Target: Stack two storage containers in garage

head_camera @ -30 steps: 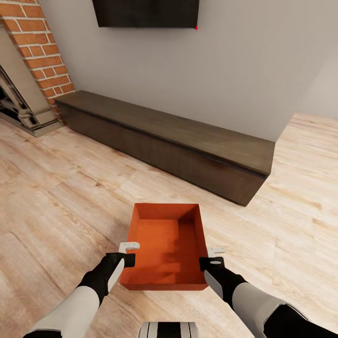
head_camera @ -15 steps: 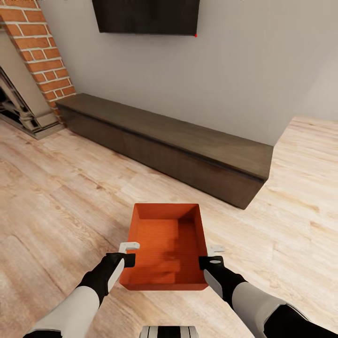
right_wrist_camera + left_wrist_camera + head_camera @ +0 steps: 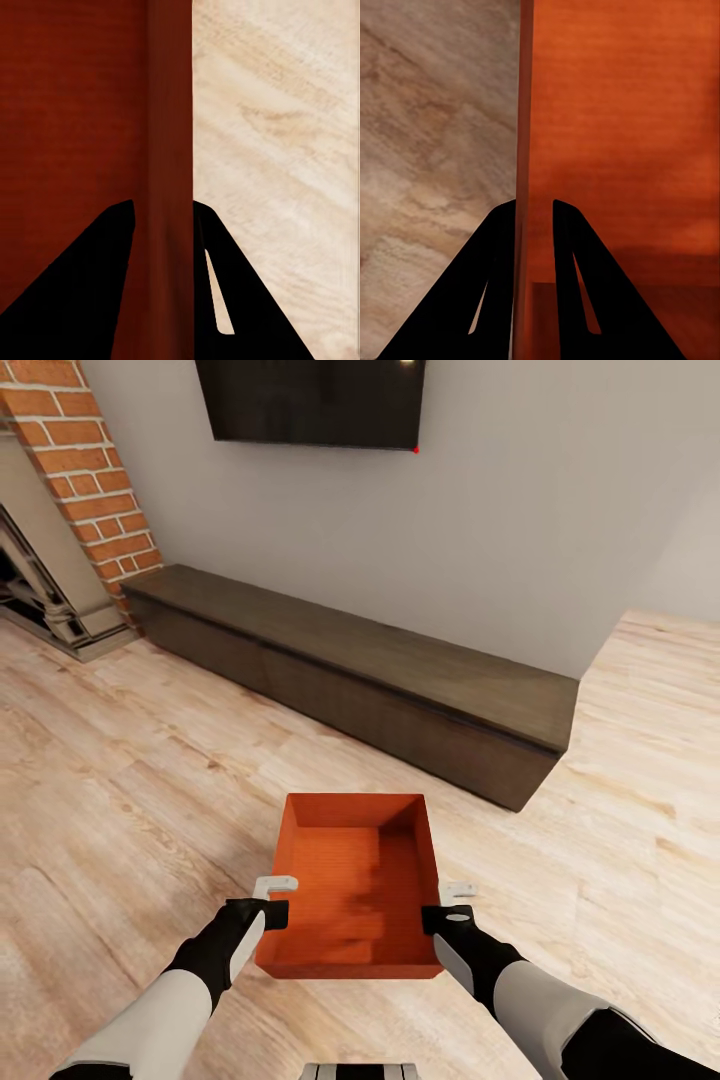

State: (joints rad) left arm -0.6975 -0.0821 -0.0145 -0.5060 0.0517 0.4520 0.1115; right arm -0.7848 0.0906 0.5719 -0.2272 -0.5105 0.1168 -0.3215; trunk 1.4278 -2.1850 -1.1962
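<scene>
Head view and both wrist views, transport phase. Compared with the head views of a second and half a second ago, the black wall TV point(image 3: 312, 402), the brick fireplace point(image 3: 75, 480) and the long low dark cabinet point(image 3: 400, 680) sit slightly lower in the head view, and the TV shows more of its face; the storage container point(image 3: 352, 880) and both arms keep the same place in the picture. The shift is of the whole background, so it reads as motion of the camera or robot, not of the furniture. The likely meaning is that the robot is carrying the box while still in the living room; the garage is not yet reached, and no stacking has begun.

The container is an orange-red, topless rectangular box with thin plain walls and an empty, faintly ribbed interior. It is held level above the light wood plank floor point(image 3: 130, 780), directly in front of the trunk, well apart from the cabinet.

The left hand point(image 3: 270, 900) is clamped on the box's left wall; in the left wrist view the left hand point(image 3: 534, 225) has one finger outside and one inside that wall. The right hand point(image 3: 447, 905) grips the right wall likewise; the right hand point(image 3: 165, 225) straddles the wall's edge.
</scene>
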